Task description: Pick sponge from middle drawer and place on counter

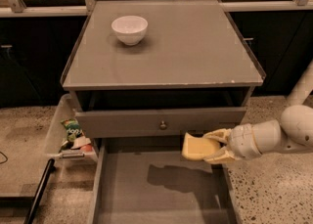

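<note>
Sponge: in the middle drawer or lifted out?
Lifted out: the end effector grips the sponge above the middle drawer, casting a shadow inside. Not yet on the counter.

We are looking down from above and in front, fairly close, facing the counter and the open middle drawer, with the gripper at right clasping the sponge.

The cream gripper, over the right of the plain grey middle drawer, clasps the yellow sponge. The table is matte grey with pale chips along its front edge; the bowl on it is white. The floor is speckled beige terrazzo.
</note>
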Action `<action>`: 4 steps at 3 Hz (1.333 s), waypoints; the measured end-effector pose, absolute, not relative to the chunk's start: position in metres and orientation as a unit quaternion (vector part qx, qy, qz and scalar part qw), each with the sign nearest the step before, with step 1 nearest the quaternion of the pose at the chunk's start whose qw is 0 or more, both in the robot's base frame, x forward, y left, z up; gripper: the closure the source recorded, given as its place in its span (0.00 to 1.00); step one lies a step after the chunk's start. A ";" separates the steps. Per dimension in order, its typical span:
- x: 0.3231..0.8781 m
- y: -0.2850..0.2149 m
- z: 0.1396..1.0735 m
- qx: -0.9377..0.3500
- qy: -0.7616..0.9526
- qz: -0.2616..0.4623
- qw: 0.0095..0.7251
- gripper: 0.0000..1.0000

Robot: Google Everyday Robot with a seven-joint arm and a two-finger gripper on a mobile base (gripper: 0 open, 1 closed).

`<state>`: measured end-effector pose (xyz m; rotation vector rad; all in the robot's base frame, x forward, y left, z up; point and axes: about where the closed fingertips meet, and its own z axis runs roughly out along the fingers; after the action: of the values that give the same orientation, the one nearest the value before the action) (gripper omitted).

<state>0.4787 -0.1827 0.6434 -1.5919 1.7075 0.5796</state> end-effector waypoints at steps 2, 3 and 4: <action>0.480 -0.189 0.795 -0.668 0.602 0.181 0.397 1.00; 0.502 -0.197 0.872 -0.676 0.586 0.153 0.420 1.00; 0.502 -0.196 0.872 -0.676 0.586 0.153 0.419 1.00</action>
<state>0.5023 -0.1963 0.8716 -1.6959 1.4685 0.3841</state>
